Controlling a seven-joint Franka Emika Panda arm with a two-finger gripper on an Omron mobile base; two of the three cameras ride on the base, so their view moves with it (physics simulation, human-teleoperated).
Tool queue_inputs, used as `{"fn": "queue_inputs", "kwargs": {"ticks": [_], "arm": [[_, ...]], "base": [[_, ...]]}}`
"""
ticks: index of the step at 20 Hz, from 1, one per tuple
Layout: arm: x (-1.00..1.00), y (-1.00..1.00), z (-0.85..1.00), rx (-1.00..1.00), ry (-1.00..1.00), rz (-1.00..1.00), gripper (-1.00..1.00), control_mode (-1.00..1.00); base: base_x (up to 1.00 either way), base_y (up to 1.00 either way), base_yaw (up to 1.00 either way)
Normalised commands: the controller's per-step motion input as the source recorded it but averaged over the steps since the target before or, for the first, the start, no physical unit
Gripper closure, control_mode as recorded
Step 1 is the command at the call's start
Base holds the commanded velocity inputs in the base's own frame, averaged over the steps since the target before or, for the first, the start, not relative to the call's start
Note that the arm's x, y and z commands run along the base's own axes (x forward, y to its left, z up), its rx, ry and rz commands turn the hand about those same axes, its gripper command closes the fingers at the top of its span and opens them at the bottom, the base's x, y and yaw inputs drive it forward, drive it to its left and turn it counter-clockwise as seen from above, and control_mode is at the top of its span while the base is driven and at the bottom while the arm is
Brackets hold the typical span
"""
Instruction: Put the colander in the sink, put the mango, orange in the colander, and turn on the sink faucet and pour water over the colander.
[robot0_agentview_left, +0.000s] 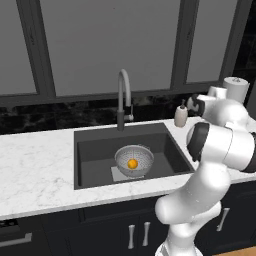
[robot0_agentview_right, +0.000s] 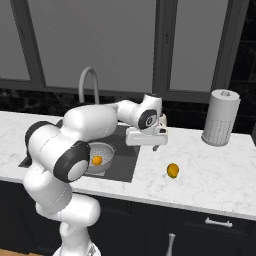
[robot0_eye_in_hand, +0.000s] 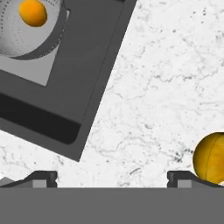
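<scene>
The silver-grey colander (robot0_agentview_left: 142, 153) (robot0_agentview_right: 104, 150) (robot0_eye_in_hand: 15, 41) stands on the bottom of the dark sink (robot0_agentview_left: 95, 150) (robot0_eye_in_hand: 83, 83). The orange (robot0_agentview_left: 132, 163) (robot0_agentview_right: 97, 160) (robot0_eye_in_hand: 33, 12) lies inside it. On the marble counter to the right of the sink lies the yellow-orange mango (robot0_agentview_right: 173, 170) (robot0_eye_in_hand: 211, 157). My gripper (robot0_agentview_right: 146, 146) (robot0_eye_in_hand: 112, 177) hangs open and empty above the counter, between the sink's right edge and the mango, pointing down. In the hand view the mango sits just beside one fingertip (robot0_eye_in_hand: 181, 178). The grey gooseneck faucet (robot0_agentview_left: 124, 95) (robot0_agentview_right: 87, 80) rises behind the sink.
A beige soap dispenser (robot0_agentview_left: 180, 116) stands at the sink's back right corner. A tall paper towel roll (robot0_agentview_right: 220, 117) (robot0_agentview_left: 236, 89) stands further right on the counter. Windows and a dark backsplash close off the back.
</scene>
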Motion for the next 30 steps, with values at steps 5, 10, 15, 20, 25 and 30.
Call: {"fn": "queue_inputs", "kwargs": {"ticks": [5, 10, 15, 20, 25, 30], "arm": [[-0.05, -0.19, -0.52, -0.05, -0.06, 0.00, -1.00, -1.00], [0.00, -0.12, -0.17, -0.15, -0.03, -0.01, -1.00, -1.00], [-0.16, -0.56, 0.00, -0.10, 0.00, -0.09, -1.00, -1.00], [-0.14, -0.82, 0.00, 0.00, 0.00, -0.14, -1.00, -1.00], [0.10, -0.36, 0.00, 0.00, 0.00, -0.04, -1.00, -1.00], [0.27, 0.00, -0.05, 0.00, 0.00, 0.00, -1.00, -1.00]], "base": [[0.00, 0.00, 0.00], [0.00, 0.00, 0.00], [0.00, 0.00, 0.00], [0.00, 0.00, 0.00], [0.00, 0.00, 0.00], [0.00, 0.00, 0.00]]}}
